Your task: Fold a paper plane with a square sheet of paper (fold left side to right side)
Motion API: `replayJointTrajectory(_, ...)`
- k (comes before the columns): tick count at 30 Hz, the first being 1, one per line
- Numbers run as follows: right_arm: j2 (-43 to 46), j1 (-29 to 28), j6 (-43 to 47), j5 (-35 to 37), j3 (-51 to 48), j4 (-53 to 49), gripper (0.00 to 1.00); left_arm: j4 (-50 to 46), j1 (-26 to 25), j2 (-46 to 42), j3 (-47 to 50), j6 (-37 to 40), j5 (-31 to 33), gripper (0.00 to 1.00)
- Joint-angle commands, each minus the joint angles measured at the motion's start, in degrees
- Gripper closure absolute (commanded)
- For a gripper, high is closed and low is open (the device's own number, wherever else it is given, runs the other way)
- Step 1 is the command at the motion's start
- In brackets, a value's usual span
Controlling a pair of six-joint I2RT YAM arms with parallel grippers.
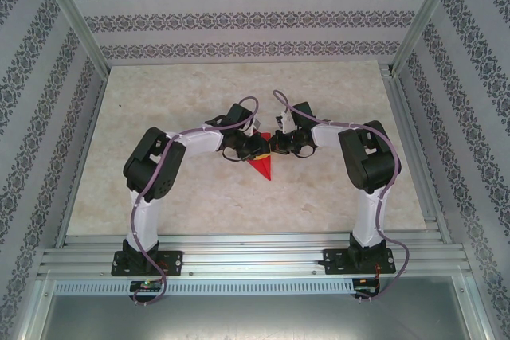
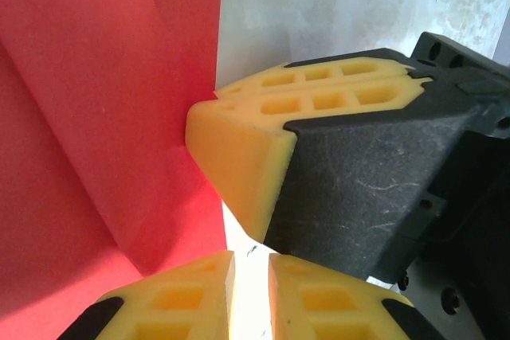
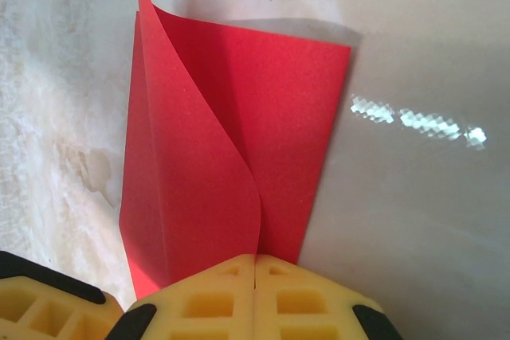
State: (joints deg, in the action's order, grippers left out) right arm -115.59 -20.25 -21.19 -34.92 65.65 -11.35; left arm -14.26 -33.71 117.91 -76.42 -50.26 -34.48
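Fold in hand: right gripper [image 3: 255, 296] is shut tight, seemingly pinching the lifted flap of the square sheet of paper [image 3: 231, 141], which lies ahead of its tips, part-folded, one layer curling up. Left gripper [image 2: 251, 276] sits close beside it, jaws a slit apart, nothing between them, paper just to their left. Next move likely calls for carrying the flap across and pressing the crease flat

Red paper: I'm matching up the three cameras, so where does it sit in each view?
Top external: red paper lies near the picture's centre, its point towards the bottom edge.
Left wrist: red paper covers the left side of the picture.
Right wrist: red paper is at centre, with one flap curled up.
Shared landmark: the right gripper, its yellow fingers shut at the paper's edge.
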Motion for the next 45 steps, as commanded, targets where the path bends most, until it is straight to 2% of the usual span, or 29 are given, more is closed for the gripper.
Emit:
replayJointTrajectory(1, -2.6, -0.8, 1.2, 4.2, -0.1, -3.4, 1.0, 2.6, -0.6, 2.2, -1.4, -1.2, 0.3, 0.8)
replayJointTrajectory(18, -2.7, -1.0, 0.5, 3.2, 1.0, -3.0, 0.98, -1.0, -0.6, 5.0, 3.3, 1.0, 6.2, 0.82)
replayJointTrajectory(22, -0.8, -0.7, -0.5, 2.4, 0.8, -2.3, 0.92, -2.1, -0.6, 5.0, 4.3, 1.5, 7.4, 0.83)
replayJointTrajectory(24, 1.5, -0.2, -1.6, 2.0, 0.6, -1.6, 0.86, -1.7, -0.6, 5.0, 5.1, 1.1, 7.6, 0.84)
replayJointTrajectory(28, 8.7, 1.8, -2.8, 3.5, -0.5, -2.5, 0.69, -1.7, -0.7, 5.0, 5.7, 1.0, 8.1, 0.84)
replayJointTrajectory(30, 12.4, 2.7, -2.8, 4.0, -2.2, -3.2, 0.66, -2.0, -0.7, 5.0, 5.7, 1.1, 8.5, 0.84)
replayJointTrajectory(33, 17.9, 2.6, -3.9, 3.1, -6.7, -2.8, 0.69, -2.1, -0.7, 5.0, 5.4, 1.2, 8.5, 0.84)
replayJointTrajectory(38, 24.3, -1.6, -12.5, -0.5, -19.7, 8.8, 0.81, -2.6, -0.8, 4.9, 5.0, 1.5, 8.7, 0.84)
replayJointTrajectory(40, 25.0, -3.5, -15.7, -0.5, -22.6, 12.8, 0.85, -2.8, -0.8, 4.9, 4.9, 1.6, 8.7, 0.84)
replayJointTrajectory(45, 22.8, -6.3, -18.1, 0.5, -24.0, 16.6, 0.86, -2.9, -0.8, 5.0, 4.9, 1.6, 8.7, 0.84)
